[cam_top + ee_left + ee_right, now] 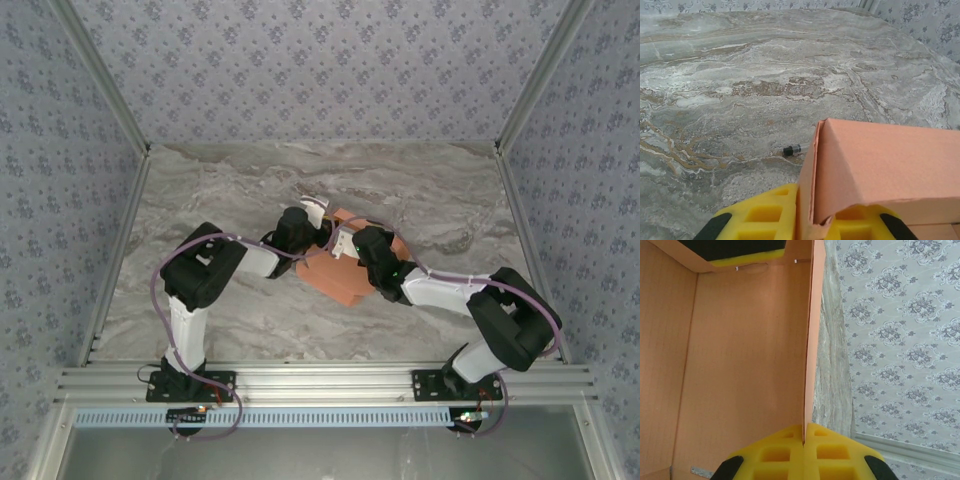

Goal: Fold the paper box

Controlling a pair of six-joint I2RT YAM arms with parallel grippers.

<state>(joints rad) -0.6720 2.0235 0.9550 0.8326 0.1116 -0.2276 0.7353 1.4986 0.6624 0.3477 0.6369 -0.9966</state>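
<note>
1. The marble desk [200,200] holds the orange paper box [342,282] near its middle, between the two hands.
2. The right hand [804,437] is squeezed shut on one thin box wall.
3. The left hand [807,219] pinches a box wall at a corner.
4. A tiny black-tipped tube [792,149] lies beside the box.
</note>
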